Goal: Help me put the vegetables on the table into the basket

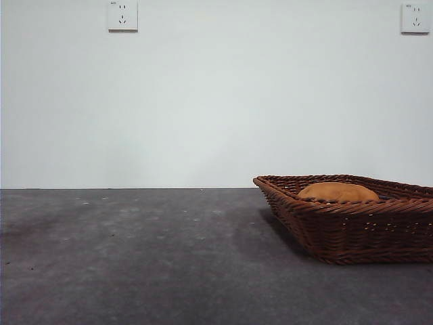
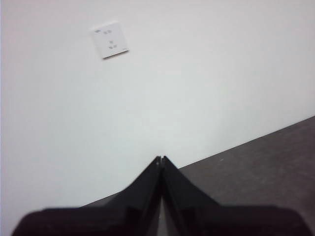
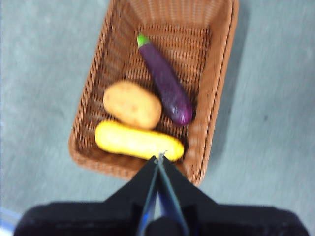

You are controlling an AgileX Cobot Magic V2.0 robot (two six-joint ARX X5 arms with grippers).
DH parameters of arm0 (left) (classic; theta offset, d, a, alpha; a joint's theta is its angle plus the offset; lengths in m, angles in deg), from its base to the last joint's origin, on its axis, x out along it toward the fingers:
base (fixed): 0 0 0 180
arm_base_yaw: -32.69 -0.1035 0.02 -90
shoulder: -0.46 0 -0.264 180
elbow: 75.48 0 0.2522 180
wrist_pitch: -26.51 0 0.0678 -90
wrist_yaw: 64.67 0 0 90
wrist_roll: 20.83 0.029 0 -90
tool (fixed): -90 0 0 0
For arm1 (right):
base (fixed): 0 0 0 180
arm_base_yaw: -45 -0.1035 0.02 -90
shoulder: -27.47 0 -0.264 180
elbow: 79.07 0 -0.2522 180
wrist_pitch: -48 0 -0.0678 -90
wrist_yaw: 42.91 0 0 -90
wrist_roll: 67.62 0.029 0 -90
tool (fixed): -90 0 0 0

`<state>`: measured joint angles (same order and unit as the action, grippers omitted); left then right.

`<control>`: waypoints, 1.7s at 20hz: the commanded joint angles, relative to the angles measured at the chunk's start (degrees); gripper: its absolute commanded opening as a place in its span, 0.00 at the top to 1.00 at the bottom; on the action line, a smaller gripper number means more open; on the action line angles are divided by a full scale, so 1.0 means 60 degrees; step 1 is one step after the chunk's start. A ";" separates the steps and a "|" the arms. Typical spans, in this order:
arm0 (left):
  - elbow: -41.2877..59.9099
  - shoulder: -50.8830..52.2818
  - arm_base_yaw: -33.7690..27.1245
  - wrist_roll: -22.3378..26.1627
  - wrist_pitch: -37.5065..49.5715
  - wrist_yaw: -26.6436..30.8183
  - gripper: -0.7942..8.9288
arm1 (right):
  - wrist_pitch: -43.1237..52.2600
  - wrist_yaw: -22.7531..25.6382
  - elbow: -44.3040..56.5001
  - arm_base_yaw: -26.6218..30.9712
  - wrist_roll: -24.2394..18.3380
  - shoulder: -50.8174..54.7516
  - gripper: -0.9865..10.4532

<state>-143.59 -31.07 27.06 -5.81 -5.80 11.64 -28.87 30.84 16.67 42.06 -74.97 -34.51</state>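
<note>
— How do the claws stand?
— The right gripper (image 3: 160, 156) has its black jaws pressed together, empty, above the reddish-brown woven wicker basket (image 3: 216, 98). The left gripper (image 2: 161, 158) is likewise closed, facing the wall.
— And the vegetables?
— All inside the basket: yellow bumpy corn-like lump (image 3: 138, 141), oval orange-brown potato (image 3: 132, 104), slim dark-purple eggplant (image 3: 167, 83). The dark grey table (image 1: 135, 257) carries the basket.
</note>
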 commanded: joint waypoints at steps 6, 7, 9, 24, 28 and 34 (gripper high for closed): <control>0.6247 0.3621 -0.0408 -0.0178 0.1151 0.0324 0.92 | 0.0860 0.0044 -0.0025 -0.0007 -0.0051 -0.0011 0.91; 0.6874 0.4014 -0.0408 -0.0408 0.1359 0.0324 0.92 | 0.0878 0.0044 -0.0025 -0.0007 -0.0051 -0.0011 0.91; 0.7967 0.4725 -0.0390 -0.0976 0.1770 0.0332 0.92 | 0.0874 0.0044 -0.0025 -0.0007 -0.0051 -0.0011 0.91; 0.8987 0.5166 0.1257 -0.1581 0.1559 0.1220 0.92 | 0.0874 0.0047 -0.0025 -0.0007 -0.0051 -0.0011 0.91; 0.8987 0.5085 0.1257 -0.1581 0.1563 0.1220 0.92 | 0.0874 0.0047 -0.0025 -0.0007 -0.0051 -0.0011 0.91; 0.8987 0.5038 0.1257 -0.1581 0.1563 0.1220 0.92 | 0.0882 0.0058 -0.0025 -0.0018 -0.0055 -0.0007 0.91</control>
<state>-90.28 -0.93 34.43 -14.90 3.03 18.89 -23.91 31.17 16.67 42.06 -74.97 -34.51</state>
